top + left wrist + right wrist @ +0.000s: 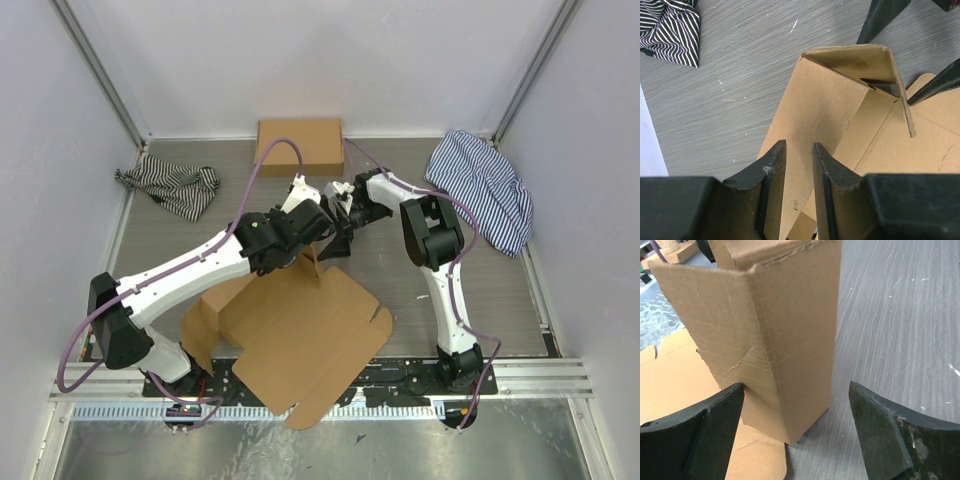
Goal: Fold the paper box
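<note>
The paper box (300, 345) lies mostly flat on the grey table near the arm bases, a brown die-cut sheet with one side wall raised (315, 265). That raised wall and its folded corner (850, 65) show in the left wrist view. My left gripper (799, 150) hovers above the wall, jaws narrow, with nothing in the gap. My right gripper (796, 385) stands wide open around the upright corner (790, 340); its left fingertip (735, 392) touches the cardboard and the right one is clear of it. Both grippers meet over the wall, left gripper (318, 245), right gripper (340, 232).
A closed low brown box (300, 142) sits at the back wall. A black-and-white striped cloth (170, 187) lies at the back left, also seen as the cloth (670, 27). A blue-and-white striped cloth (485, 185) lies at the right. White walls enclose the table.
</note>
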Controlling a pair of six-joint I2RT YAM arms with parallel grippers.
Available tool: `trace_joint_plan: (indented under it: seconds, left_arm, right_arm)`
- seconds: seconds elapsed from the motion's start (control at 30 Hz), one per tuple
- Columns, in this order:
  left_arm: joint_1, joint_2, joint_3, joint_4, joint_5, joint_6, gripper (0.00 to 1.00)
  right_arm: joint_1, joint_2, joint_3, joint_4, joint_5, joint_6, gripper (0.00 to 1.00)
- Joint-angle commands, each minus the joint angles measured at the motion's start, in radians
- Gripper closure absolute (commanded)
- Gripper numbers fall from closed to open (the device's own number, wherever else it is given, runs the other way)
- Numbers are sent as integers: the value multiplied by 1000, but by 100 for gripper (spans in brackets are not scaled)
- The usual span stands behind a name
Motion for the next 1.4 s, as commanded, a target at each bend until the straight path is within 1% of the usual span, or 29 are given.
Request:
trace_joint_plan:
  seconds: [0.0,0.1,0.3,0.6,0.9,1.13,1.2,1.27,1.33,1.37]
  left_arm:
    - [1,-28,-4,10,3,-9,65]
    - [0,-31,-8,13,9,-13,65]
    - [1,-32,-3,18,11,-12,65]
    - [2,-32,2,11,8,-10,65]
    - [1,-34,5,11,8,-10,65]
    - [1,-41,5,12,5,-15,65]
    - [1,-43,5,11,7,-16,65]
    - [2,-44,5,11,5,-17,65]
    - [2,-45,4,11,6,-18,65]
    - [1,-47,3,11,4,-18,65]
  right_arm:
    - [9,-62,-42,-15,-43,-39,10]
    - [20,-75,-71,-17,-72,-54,10]
    - [55,-113,-95,-18,-75,-76,12]
    - [70,-99,-55,-18,-75,-65,13]
    - [92,-78,-12,-20,-76,-40,21]
    - [110,-54,18,-20,-75,-23,22]
    - [115,-46,29,-20,-75,-15,25]
    - [120,-32,42,-19,-75,-6,31]
    - [125,-12,68,-18,-75,19,43]
    - [126,-3,81,-19,-75,31,48]
